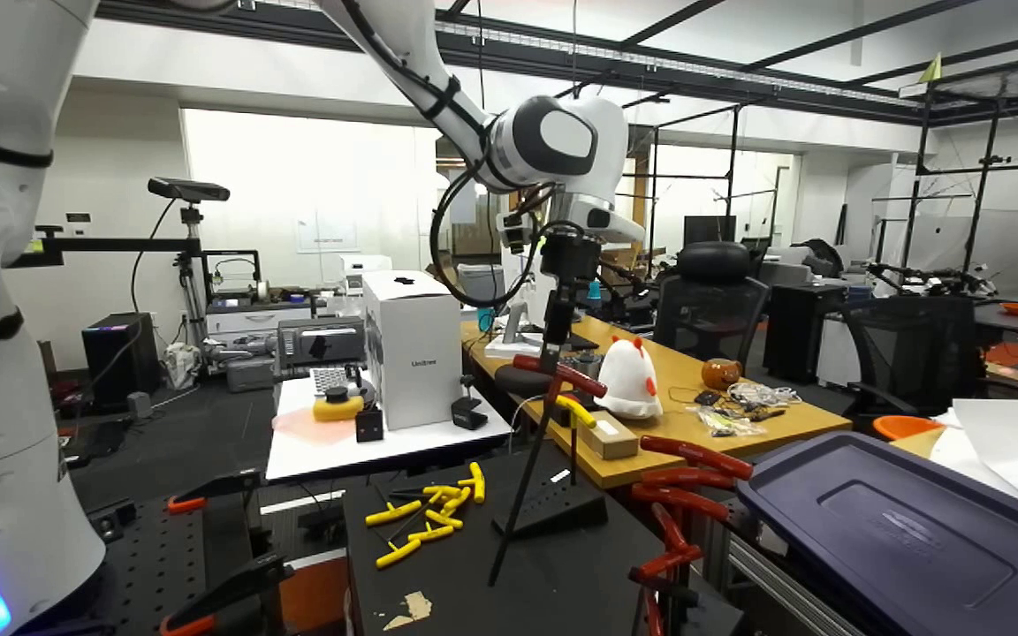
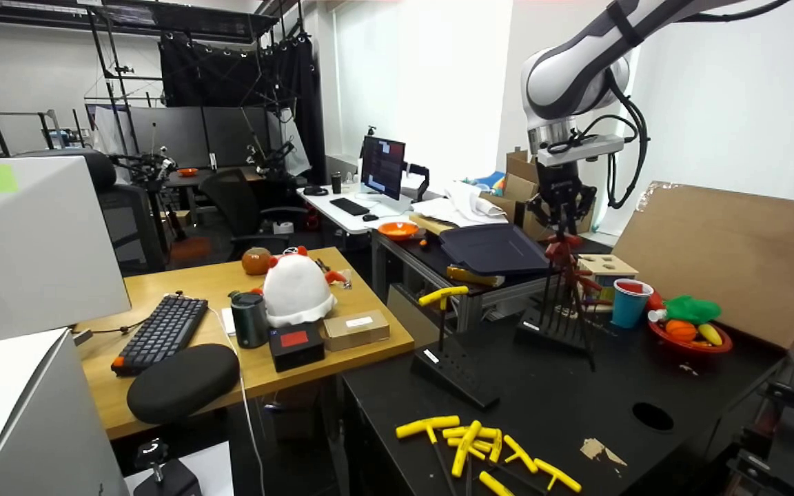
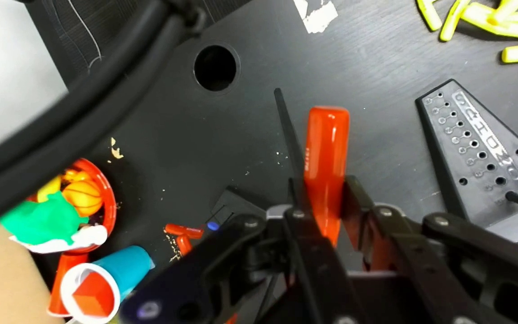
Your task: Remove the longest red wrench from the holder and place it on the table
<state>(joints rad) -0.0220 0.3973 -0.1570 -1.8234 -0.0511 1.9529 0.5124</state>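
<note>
My gripper (image 1: 551, 352) is shut on the red handle of the longest red wrench (image 1: 581, 381). In the wrist view the fingers (image 3: 326, 191) close on both sides of the handle (image 3: 327, 144). The wrench's long black shaft hangs down at a slant over the black table (image 2: 521, 379). I cannot tell whether its tip touches the table. In an exterior view the gripper (image 2: 562, 224) is above the holder (image 2: 542, 332), and the shaft passes in front of it. Shorter red wrenches (image 1: 686, 478) stand in the holder. In the wrist view the holder (image 3: 236, 203) is mostly hidden behind the gripper.
Several loose yellow tools (image 1: 438, 512) lie on the table. A second black rack (image 2: 449, 375) holds one yellow tool (image 2: 443, 295). A red bowl of toys (image 2: 690, 337) and a blue cup (image 2: 628, 306) stand near the holder. The table has a round hole (image 3: 215, 68).
</note>
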